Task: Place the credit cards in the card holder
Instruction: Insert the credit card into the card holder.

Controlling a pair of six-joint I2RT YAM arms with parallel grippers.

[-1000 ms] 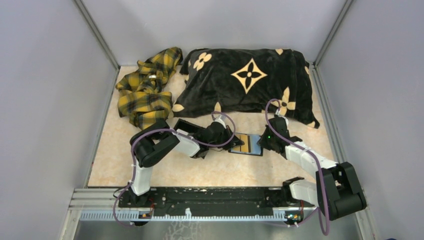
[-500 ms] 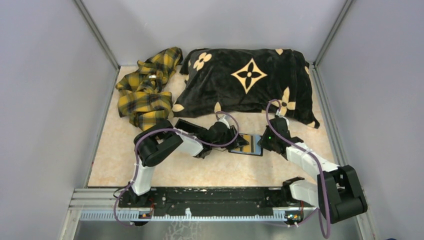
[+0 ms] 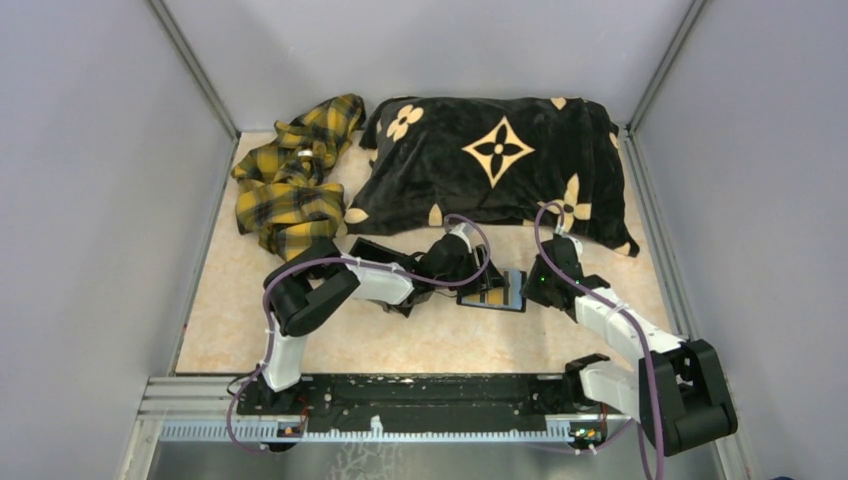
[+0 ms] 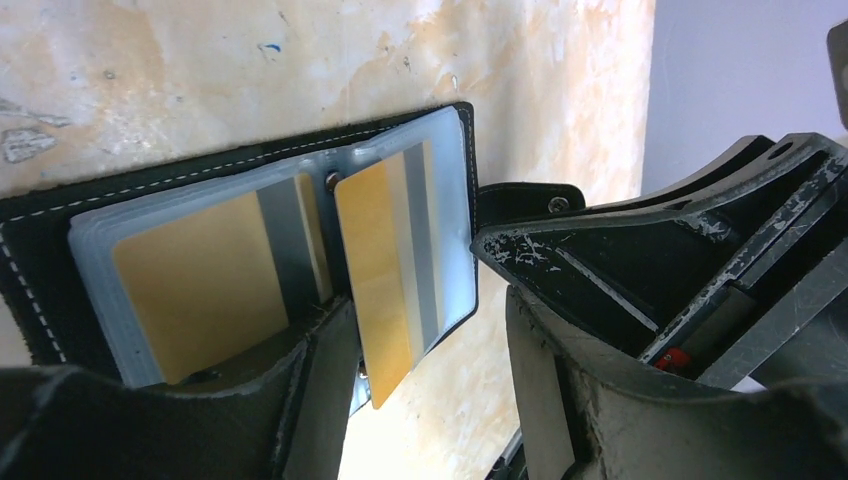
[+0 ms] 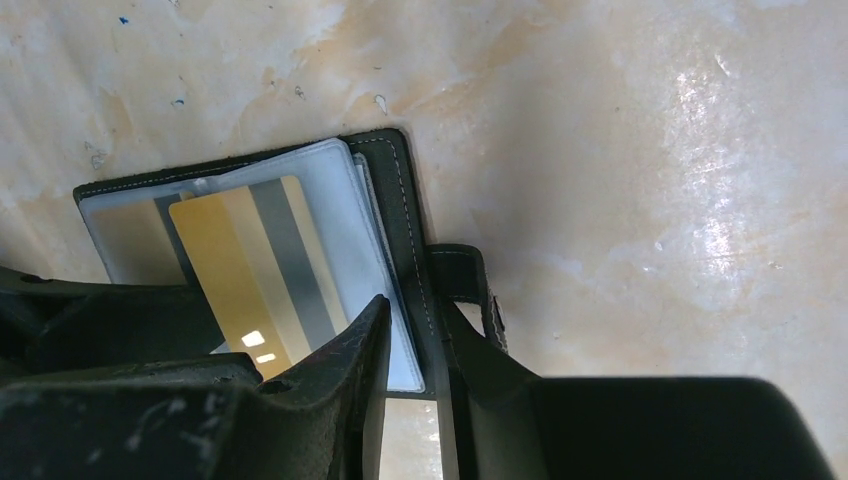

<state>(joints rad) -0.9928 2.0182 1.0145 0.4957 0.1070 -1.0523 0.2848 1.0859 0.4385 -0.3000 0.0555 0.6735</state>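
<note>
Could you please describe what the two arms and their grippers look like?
Both the left arm and right arm have white links between bulky black joints, each with a looping purple cable. The left gripper and right gripper are black, with scuffed fingers. A green light glows near the right wrist.

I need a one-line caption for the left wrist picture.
Open card holder on the table, showing two gold cards, framed by the open left gripper.

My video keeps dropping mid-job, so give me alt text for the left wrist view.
An open black card holder lies on the beige table, one gold card in a clear sleeve, a second gold card tilted and jutting past its edge. The left gripper hangs over it with jaws apart.
</note>
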